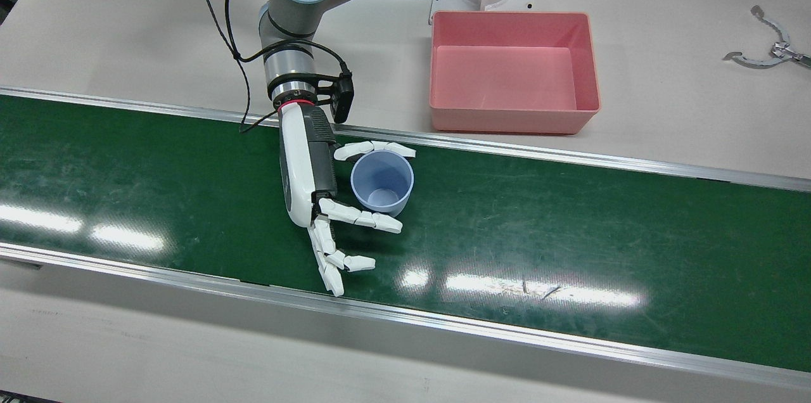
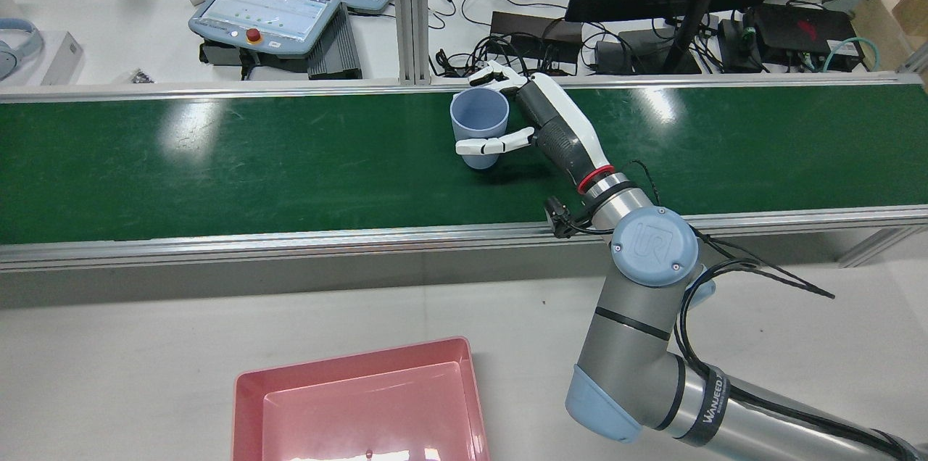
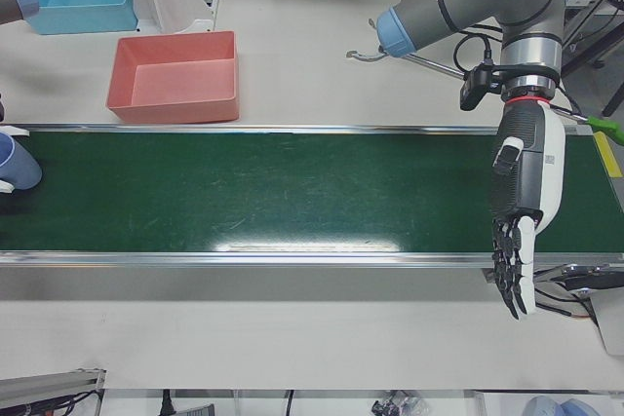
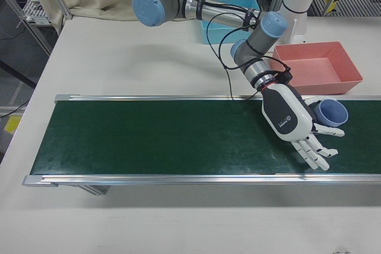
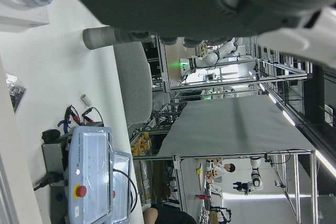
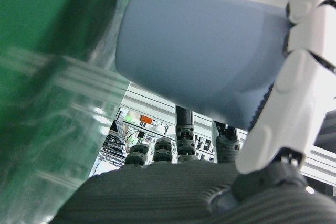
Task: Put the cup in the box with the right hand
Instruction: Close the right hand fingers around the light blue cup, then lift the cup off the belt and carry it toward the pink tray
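Right hand (image 1: 307,165) above green belt (image 1: 570,219), left of pink box (image 1: 513,70) on desk (image 1: 697,111); path clear. Blue cup (image 1: 382,182) upright between its fingers (image 1: 374,149), loosely grasped. Left hand (image 3: 522,221) fingers extended, released, holding nothing.

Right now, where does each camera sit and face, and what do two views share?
Front view: high on operators' side, looking down at belt, box; right arm, right hand around cup.
Rear view: high behind robot, facing forward; right arm, right hand.
Left-front view: operators' side, facing robot; left hand over belt.
Right-front view: operators' side, facing robot; right arm, right hand.
Left hand view: on left hand, facing the room.
Right hand view: on right hand, facing cup.
Front and rear share cup, box.
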Controlling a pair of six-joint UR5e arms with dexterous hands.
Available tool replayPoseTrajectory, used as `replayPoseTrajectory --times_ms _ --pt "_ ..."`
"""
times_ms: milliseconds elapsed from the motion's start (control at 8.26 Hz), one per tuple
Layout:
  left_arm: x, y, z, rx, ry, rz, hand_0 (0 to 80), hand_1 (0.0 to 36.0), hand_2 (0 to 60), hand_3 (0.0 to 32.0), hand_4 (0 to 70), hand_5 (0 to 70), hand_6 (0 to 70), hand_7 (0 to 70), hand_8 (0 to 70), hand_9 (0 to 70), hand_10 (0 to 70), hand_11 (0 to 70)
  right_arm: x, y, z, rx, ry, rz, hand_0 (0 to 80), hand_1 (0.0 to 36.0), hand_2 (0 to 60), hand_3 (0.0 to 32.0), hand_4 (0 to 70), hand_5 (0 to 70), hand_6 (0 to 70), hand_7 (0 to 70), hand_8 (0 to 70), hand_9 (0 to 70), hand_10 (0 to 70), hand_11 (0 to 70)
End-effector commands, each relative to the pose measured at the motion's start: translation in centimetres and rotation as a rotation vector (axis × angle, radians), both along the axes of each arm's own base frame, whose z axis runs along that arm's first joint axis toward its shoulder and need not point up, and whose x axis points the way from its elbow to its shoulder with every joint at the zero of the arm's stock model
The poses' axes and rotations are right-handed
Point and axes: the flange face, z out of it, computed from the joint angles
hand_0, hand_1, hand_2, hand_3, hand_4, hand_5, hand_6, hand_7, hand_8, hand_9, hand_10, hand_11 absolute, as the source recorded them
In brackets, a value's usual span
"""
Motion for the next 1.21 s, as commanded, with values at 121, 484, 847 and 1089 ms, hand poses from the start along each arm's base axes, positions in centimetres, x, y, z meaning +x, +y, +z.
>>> replayPoseTrajectory --times_ms 121,484,847,1089 --pt "0.0 0.0 0.0 0.001 0.000 0.000 0.0 0.0 0.0 0.0 0.0 0.0 0.0 0.0 0.0 0.0 0.0 0.0 3.7 2.6 -2.2 0.053 -0.074 0.002 47.7 36.0 60.0 0.0 43.3 8.1 10.6 40.9 3.5 10.6 3.2 7.3" --pt "-0.1 0.0 0.0 -0.001 0.001 -0.001 0.0 0.0 0.0 0.0 0.0 0.0 0.0 0.0 0.0 0.0 0.0 0.0 5.1 8.9 -4.8 0.113 -0.167 -0.079 49.0 36.0 60.0 0.0 44.0 8.3 11.5 45.9 3.2 11.1 3.0 7.1" --pt "0.0 0.0 0.0 0.001 0.000 0.000 0.0 0.0 0.0 0.0 0.0 0.0 0.0 0.0 0.0 0.0 0.0 0.0 -0.7 15.3 -4.8 0.108 -0.169 -0.232 50.5 36.0 60.0 0.0 39.4 8.4 11.4 46.1 2.3 10.0 2.6 6.6" --pt "0.0 0.0 0.0 0.000 0.002 0.000 0.0 0.0 0.0 0.0 0.0 0.0 0.0 0.0 0.0 0.0 0.0 0.0 -2.9 17.7 -4.6 0.116 -0.133 -0.275 50.8 36.0 60.0 0.0 38.2 8.4 11.1 44.4 2.1 9.4 2.7 6.6"
